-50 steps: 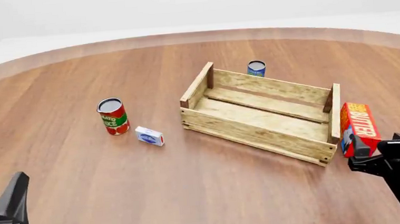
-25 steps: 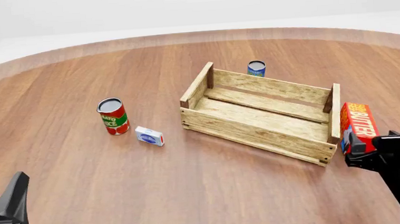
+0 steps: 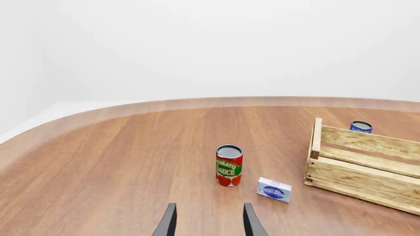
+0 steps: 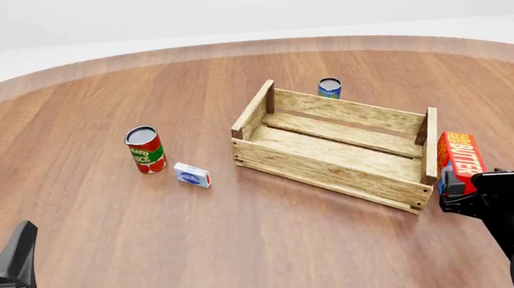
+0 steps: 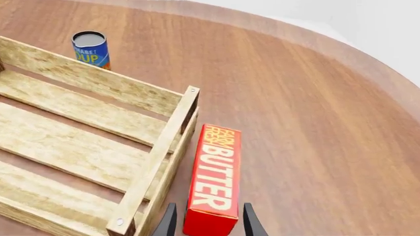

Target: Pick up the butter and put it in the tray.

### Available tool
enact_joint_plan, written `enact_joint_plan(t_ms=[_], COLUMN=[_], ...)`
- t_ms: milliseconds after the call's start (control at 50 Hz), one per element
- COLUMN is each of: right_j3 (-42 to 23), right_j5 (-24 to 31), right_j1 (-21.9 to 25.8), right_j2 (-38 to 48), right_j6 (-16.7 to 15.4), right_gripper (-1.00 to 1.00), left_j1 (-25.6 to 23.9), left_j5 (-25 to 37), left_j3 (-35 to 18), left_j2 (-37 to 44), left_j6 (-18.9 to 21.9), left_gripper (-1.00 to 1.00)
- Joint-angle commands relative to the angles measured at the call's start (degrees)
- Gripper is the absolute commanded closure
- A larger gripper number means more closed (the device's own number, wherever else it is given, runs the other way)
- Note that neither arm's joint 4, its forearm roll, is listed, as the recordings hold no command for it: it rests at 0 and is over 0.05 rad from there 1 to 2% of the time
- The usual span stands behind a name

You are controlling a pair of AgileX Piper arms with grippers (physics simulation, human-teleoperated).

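Wood-grain table [image 4: 108, 215]; slatted tray [image 4: 336, 172]; boxy butter [image 5: 214, 177] between spread right fingers [image 5: 169, 222]; left fingers [image 3: 169, 223] spread.

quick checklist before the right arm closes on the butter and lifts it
1. Right gripper straddles the near end of the butter: ok.
2. Jaws open, not yet clamped: ok.
3. Butter lies on the table just outside the tray end wall, room for the inner finger: ok.
4. Tray floor bare for the drop: ok.
5. Left gripper open, far from the tray: ok.
6. Blue can behind the tray, out of the path: ok.
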Motion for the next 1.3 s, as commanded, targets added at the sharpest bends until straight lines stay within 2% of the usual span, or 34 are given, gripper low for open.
enact_joint_plan(t_ms=[20, 1300], right_j3=[-1.0, -3.1], right_j5=[0.0, 0.0], right_j1=[-0.1, -1.0], right_j2=[1.9, 6.1], right_j6=[-0.1, -0.3], right_gripper=[-1.0, -1.0], left_j1=[0.0, 0.0], left_j5=[0.0, 0.0], left_j3=[0.0, 0.0], left_j2=[0.0, 0.0], left_j6=[0.0, 0.0], left_gripper=[-1.0, -1.0])
